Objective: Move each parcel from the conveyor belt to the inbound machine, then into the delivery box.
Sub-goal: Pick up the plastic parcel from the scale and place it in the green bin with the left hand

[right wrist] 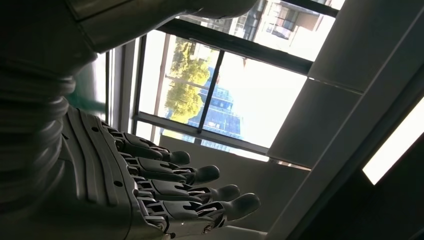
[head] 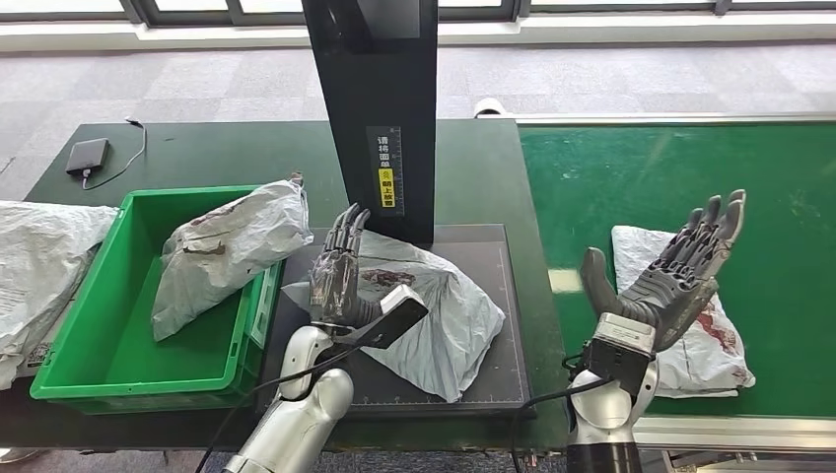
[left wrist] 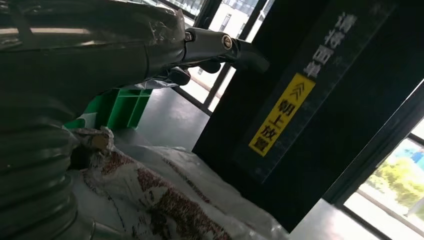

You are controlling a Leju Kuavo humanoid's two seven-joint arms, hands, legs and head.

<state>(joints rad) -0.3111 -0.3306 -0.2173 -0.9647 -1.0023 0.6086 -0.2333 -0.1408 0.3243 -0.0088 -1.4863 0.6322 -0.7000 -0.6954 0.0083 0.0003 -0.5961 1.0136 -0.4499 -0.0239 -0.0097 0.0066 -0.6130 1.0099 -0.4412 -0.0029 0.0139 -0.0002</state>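
One parcel sits in my green box, one on the scanner plate, one on the belt; left hand and right hand spread, empty.

floor: grey carpet | windows: daylight, trees outside | table: dark green

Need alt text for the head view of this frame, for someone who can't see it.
Both robot hands are raised, open and empty: the left hand above a grey parcel on the black inbound machine, the right hand above a white parcel on the green conveyor belt. At left, another grey parcel leans on the green delivery box.
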